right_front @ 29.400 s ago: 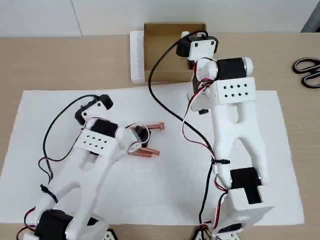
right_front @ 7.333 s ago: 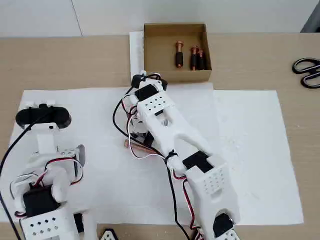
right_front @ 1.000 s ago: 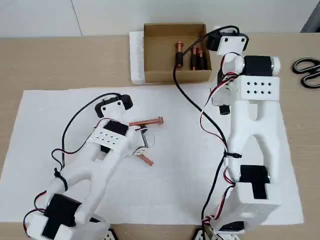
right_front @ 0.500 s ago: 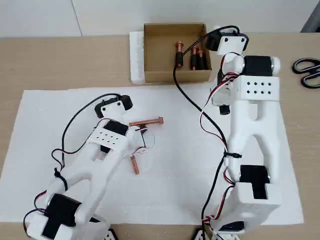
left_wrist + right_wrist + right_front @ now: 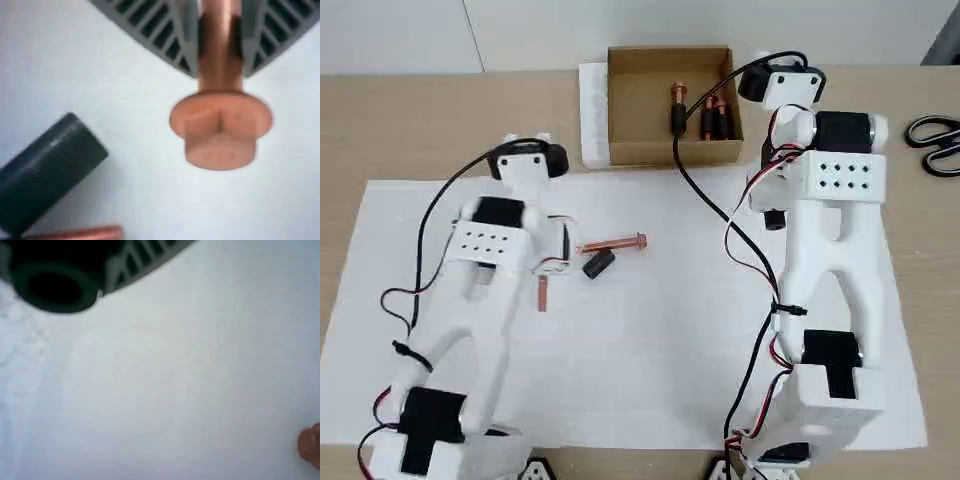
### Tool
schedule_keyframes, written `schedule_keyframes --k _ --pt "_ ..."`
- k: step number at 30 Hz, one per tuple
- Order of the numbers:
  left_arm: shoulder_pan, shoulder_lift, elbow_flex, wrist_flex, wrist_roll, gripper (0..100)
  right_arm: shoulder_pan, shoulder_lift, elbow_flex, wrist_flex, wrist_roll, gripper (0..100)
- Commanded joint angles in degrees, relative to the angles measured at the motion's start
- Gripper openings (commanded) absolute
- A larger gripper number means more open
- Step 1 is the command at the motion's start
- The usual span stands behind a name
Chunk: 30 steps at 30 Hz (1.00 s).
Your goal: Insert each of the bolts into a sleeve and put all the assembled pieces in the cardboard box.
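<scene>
Three pieces (image 5: 678, 108) in box (image 5: 638, 100); two bolts (image 5: 612, 243), two sleeves (image 5: 598, 264) (left hand (image 5: 220, 37) gripping bolt (image 5: 220, 125), right hand (image 5: 60, 265) sleeve (image 5: 52, 290))

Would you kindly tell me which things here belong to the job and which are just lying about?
Job: held bolt, loose bolt, loose sleeve, held sleeve, cardboard box, assembled pieces inside it.
Lying about: scissors, white foam block, paper sheet.
</scene>
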Motion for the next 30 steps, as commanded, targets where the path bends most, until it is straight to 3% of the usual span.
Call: schedule_keyframes --k 1,12,19,30 --pt "-3.5 1.5 0.2 -5.9 -17.3 1 0.4 -3.5 -2.8 0.4 0.2 0.4" --pt "-3.9 13.1 -1.5 -11.2 -17.1 1 0.3 -3.5 -2.8 0.3 0.0 0.4" --pt "-3.9 14.2 -2.2 -11.3 -13.7 11 0.4 -3.4 -2.8 0.0 -0.1 0.4" --pt "-3.9 14.3 -2.3 -12.9 -13.8 11 0.3 -3.4 -2.8 -0.1 -0.1 0.5"
